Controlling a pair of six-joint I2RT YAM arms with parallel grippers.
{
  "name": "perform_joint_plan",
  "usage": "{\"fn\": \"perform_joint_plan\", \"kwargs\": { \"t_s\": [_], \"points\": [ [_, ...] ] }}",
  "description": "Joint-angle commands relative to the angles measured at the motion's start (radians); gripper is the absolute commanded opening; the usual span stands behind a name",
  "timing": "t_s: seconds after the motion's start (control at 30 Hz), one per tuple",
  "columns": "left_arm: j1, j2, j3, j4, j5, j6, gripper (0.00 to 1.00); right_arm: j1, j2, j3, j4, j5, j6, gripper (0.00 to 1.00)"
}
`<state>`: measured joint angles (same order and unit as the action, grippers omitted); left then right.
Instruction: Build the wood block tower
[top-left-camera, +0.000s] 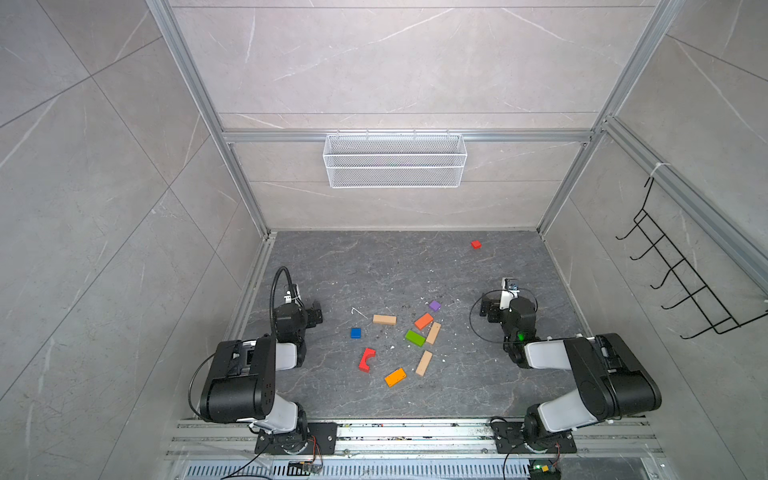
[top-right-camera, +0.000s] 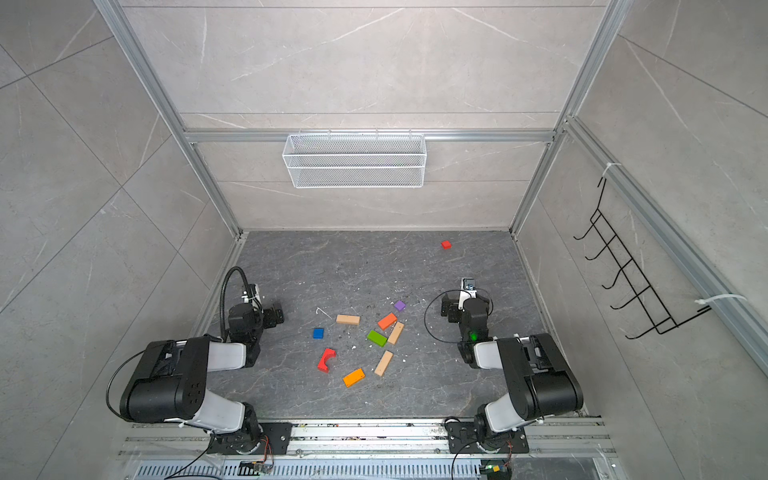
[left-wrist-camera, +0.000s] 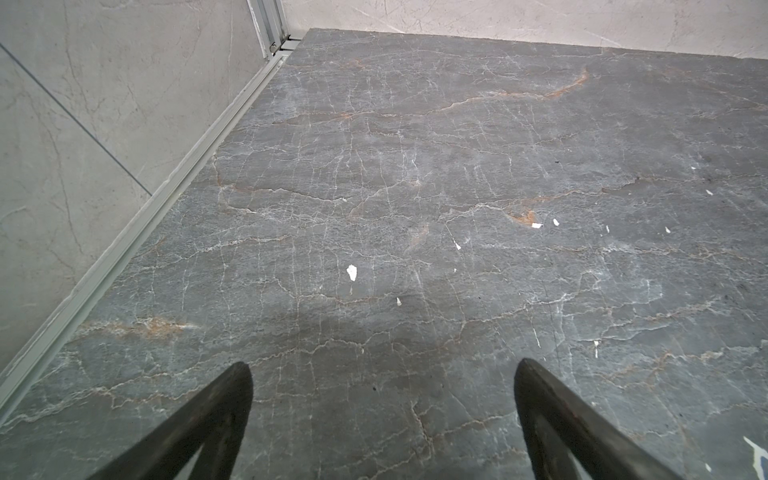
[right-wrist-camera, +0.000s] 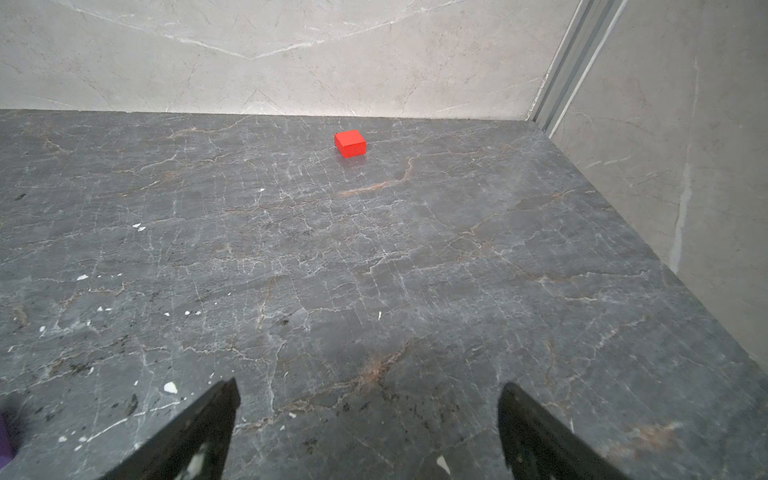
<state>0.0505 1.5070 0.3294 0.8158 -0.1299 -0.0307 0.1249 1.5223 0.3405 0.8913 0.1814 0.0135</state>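
While both end effectors (left-wrist-camera: 383, 363) (right-wrist-camera: 369, 384) gape, neither touches blocks (top-left-camera: 384, 319).

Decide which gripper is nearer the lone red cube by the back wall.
Right. The right gripper faces the red cube from the same side of the table; the left gripper sits across the table, clearly farther away.

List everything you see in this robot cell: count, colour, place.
tan bars: three, tan, centre
green block: one, green, centre
orange-red block: one, orange-red, behind green block
orange block: one, orange, nearest front
red arch: one, red, front left of cluster
blue block: one, blue, cluster's left
purple block: one, purple, cluster's back
red cube: one, red, alone, back right
wire basket: one, white, back wall
hook rack: one, black, right wall
table: one, dark grey, cell floor
left gripper: one, black, open, left side
right gripper: one, black, open, right side
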Motion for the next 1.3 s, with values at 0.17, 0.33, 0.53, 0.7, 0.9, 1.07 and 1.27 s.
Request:
{"fn": "perform_joint_plan", "kwargs": {
  "t_s": [0.17,0.33,0.53,0.7,0.9,1.07,1.27],
  "points": [
    [0.000,-0.006,0.024,0.041,-0.013,-0.007,1.00,0.005,-0.003,0.014,0.004,-0.008,-0.010,0.99],
    [0.000,-0.009,0.021,0.049,-0.016,-0.005,1.00,0.005,-0.005,0.010,0.009,-0.008,-0.010,0.99],
    [-0.007,-0.123,0.183,-0.318,-0.019,-0.004,1.00,0.032,-0.092,0.037,-0.118,0.020,-0.039,0.99],
    [-0.026,-0.195,0.299,-0.541,-0.069,-0.086,1.00,0.116,-0.136,0.199,-0.465,0.151,-0.025,0.99],
    [-0.027,-0.277,0.450,-0.808,0.102,-0.280,1.00,0.223,-0.096,0.424,-0.834,0.210,0.018,0.99],
    [-0.049,-0.252,0.586,-1.011,0.208,-0.349,1.00,0.296,-0.029,0.654,-1.201,0.122,0.155,0.99],
    [-0.195,-0.179,0.703,-1.185,0.201,-0.328,1.00,0.317,-0.001,0.709,-1.316,-0.094,0.295,0.99]
  ]
}}
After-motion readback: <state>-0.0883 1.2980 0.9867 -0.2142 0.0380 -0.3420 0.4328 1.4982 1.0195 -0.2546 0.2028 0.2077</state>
